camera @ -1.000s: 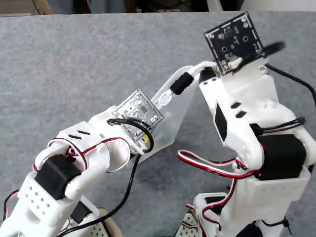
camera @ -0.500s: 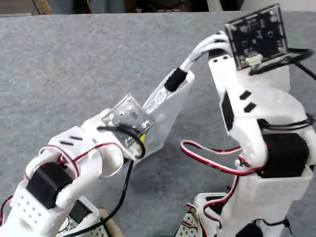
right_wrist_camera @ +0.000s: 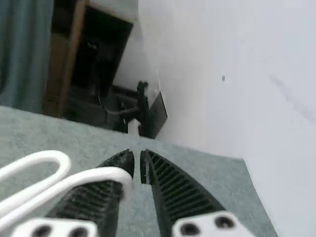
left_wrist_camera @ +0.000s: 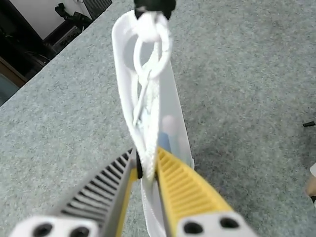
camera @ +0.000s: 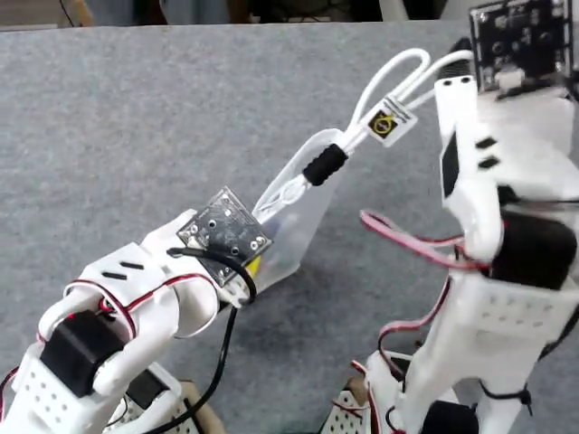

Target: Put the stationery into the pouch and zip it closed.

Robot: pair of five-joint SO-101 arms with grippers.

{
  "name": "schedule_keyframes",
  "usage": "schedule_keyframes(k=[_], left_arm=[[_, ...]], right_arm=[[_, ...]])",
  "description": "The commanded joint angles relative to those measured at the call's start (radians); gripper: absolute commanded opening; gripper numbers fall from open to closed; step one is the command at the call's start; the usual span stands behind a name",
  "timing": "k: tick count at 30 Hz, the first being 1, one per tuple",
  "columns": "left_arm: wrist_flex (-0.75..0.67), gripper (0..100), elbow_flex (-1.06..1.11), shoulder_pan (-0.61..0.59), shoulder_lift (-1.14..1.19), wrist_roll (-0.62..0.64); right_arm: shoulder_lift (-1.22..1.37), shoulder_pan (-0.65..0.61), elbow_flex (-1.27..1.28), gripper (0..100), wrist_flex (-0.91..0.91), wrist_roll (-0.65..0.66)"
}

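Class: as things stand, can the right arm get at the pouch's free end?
Probably not yet. The right gripper is raised, pointing out past the table, not at the pouch, and a white cable drapes across that end.

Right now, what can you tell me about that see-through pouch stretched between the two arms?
The pouch is a milky, translucent bag that looks like soft plastic. It stands tilted on edge over the grey table. The left gripper pinches its near end between a grey and a yellow finger. At the far end its top edge gapes, and a black slider joins it to a white cord that runs up to the right gripper. Something bluish shows faintly inside.
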Motion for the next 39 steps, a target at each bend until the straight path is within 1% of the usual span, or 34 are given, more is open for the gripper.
schedule_keyframes(k=[1,5,11,15,19,22,26,30,35,39], left_arm=[[0.023,3,-0.002,-0.021,-0.011,0.011],[0.023,3,-0.005,-0.021,-0.011,0.012],[0.026,3,-0.004,-0.021,-0.017,0.012],[0.043,3,0.001,-0.021,-0.020,0.012],[0.041,3,0.002,-0.062,-0.020,0.012],[0.043,3,0.002,-0.074,-0.020,0.014],[0.037,3,0.001,-0.088,-0.020,0.060],[0.037,3,0.002,-0.107,-0.020,0.068],[0.021,3,0.002,-0.107,-0.018,0.066],[0.008,3,0.002,-0.107,-0.014,0.066]], right_arm=[[0.007,0.098,0.051,1.2,-0.080,0.008],[0.010,0.158,0.143,1.2,-0.147,0.008],[0.012,0.233,0.262,1.2,-0.295,0.009],[0.012,0.259,0.266,1.2,-0.345,0.009],[0.012,0.293,0.266,1.2,-0.394,0.008],[0.012,0.321,0.274,1.2,-0.407,0.008],[0.050,0.364,0.269,1.2,-0.402,0.008],[0.096,0.417,0.269,1.2,-0.400,0.008],[0.088,0.407,0.266,1.2,-0.388,0.008],[0.070,0.350,0.266,1.2,-0.379,0.008]])
